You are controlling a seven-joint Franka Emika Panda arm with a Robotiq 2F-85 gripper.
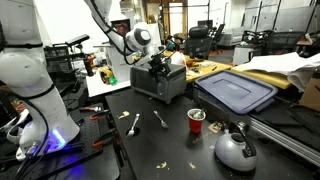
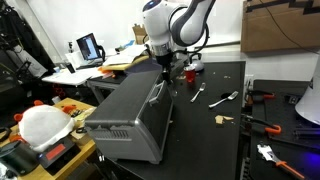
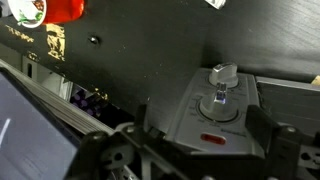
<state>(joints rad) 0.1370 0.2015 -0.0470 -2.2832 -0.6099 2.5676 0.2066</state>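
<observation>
A silver-grey toaster (image 1: 160, 82) (image 2: 130, 120) stands on the black table in both exterior views. My gripper (image 1: 155, 62) (image 2: 160, 62) hangs just above its control end. In the wrist view the toaster's end panel fills the space below me, with two silver knobs (image 3: 221, 92) and a red button (image 3: 213, 139). My gripper (image 3: 200, 125) is open. Its two dark fingers (image 3: 262, 120) stand wide apart on either side of the panel and nothing is held between them.
A red cup (image 1: 196, 120) (image 3: 62, 8), a spoon (image 1: 134, 123) and a fork (image 1: 160, 119) lie on the table (image 1: 170, 140) near the toaster. A metal kettle (image 1: 235, 150) sits at the front, and a blue bin lid (image 1: 236, 90) lies beyond it.
</observation>
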